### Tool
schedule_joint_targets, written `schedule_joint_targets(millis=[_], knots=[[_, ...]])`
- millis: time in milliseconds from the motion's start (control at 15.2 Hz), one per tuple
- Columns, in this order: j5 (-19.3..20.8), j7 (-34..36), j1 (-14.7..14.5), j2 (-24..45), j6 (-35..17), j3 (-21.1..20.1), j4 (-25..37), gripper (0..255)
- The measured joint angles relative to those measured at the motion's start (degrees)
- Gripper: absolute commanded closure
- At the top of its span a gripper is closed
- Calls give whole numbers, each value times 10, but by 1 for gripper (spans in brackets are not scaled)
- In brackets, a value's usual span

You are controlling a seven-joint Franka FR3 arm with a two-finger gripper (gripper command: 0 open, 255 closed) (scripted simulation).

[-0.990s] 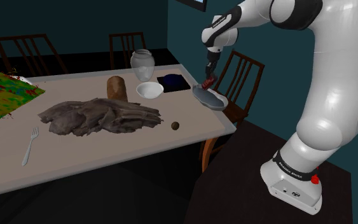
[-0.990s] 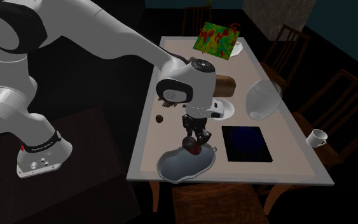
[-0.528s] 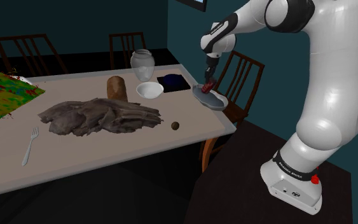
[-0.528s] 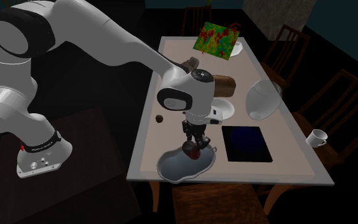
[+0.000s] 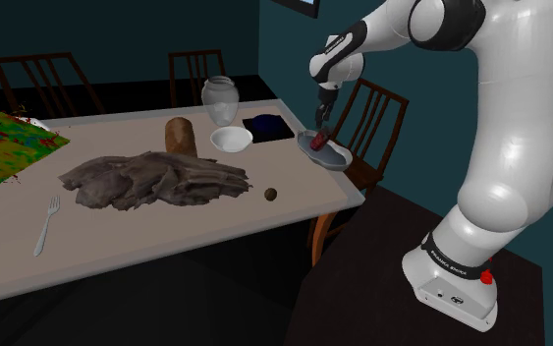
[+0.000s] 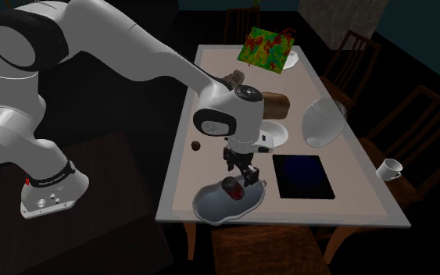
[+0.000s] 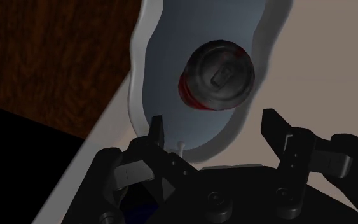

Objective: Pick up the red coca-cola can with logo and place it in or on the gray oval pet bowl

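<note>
finds the red drinks can with a dark grey lid (image 6: 231, 186) standing in the shallow grey oval pet bowl (image 6: 209, 208), lid turned up toward the all-black two-finger gripper (image 6: 242, 169). hangs just above the can with fingers spread wide, clasping nothing, clear of the lid on both sides. from the wrist, looks straight down on the can (image 7: 217, 75), red showing along one side under the lid, resting on the bowl's pale inner floor (image 7: 155, 70) near one end of the oval, with a black fingertip (image 7: 157, 124) on either flank.

places the bowl (image 5: 331, 155) at the right end of the beige rectangular table (image 5: 166, 236) in the shoulder view, just beside a dark wooden chair (image 5: 384, 89), can (image 5: 318, 143) inside and gripper (image 5: 324, 122) directly over it. in the second exterior view, sets the bowl at the table's near edge, rim reaching a little past it.

elsewhere on the table: a small white round bowl (image 5: 231, 139), a clear glass jar (image 5: 219, 98), a brown cylindrical loaf (image 5: 180, 136), a dark blue flat mat (image 6: 302, 176), a crumpled grey cloth-like heap (image 5: 156, 179), a small brown ball (image 5: 271, 195), a white fork (image 5: 45, 224) and a green-and-red patterned sheet (image 5: 4, 147). off the table, near another chair, a white cup (image 6: 388, 168).
</note>
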State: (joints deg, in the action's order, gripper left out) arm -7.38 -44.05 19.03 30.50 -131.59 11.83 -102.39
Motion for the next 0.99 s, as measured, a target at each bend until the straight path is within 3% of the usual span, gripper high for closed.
schedule_joint_targets(millis=[990], knots=[[11,7,-5,-41,55,7,15,0]])
